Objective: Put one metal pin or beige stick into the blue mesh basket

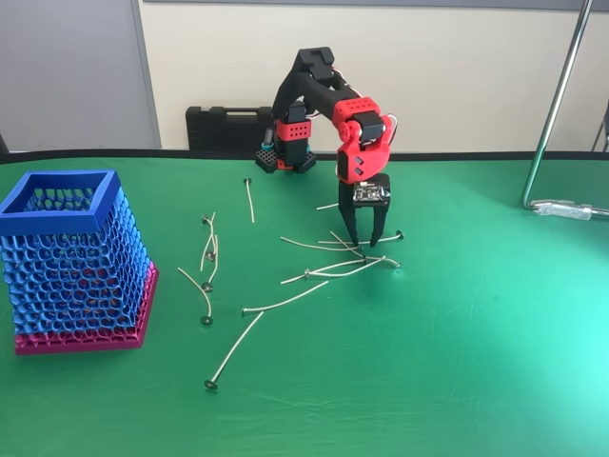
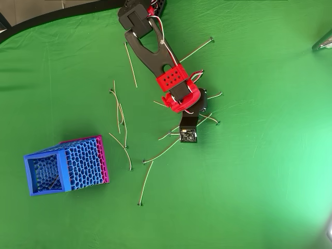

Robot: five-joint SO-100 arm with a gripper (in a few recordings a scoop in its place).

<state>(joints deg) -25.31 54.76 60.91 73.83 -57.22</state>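
Black tool (image 1: 367, 245) spread over beige pins (image 1: 333, 269) — basket (image 1: 74, 262) well apart.

My green table (image 1: 495, 362) is bright all over, and both pictures look a bit soft, not sharp. A pale shine sits on the cloth toward its right edge. Shadows are faint, with a small dark one beside my blue basket (image 2: 62, 168).

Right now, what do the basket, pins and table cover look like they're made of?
Basket: looks like matte printed plastic, honeycomb mesh, blue over a magenta base. Pins: thin pale wire with small flat heads, metal or plastic unclear. Table cover: green cloth, faintly creased, soft sheen.
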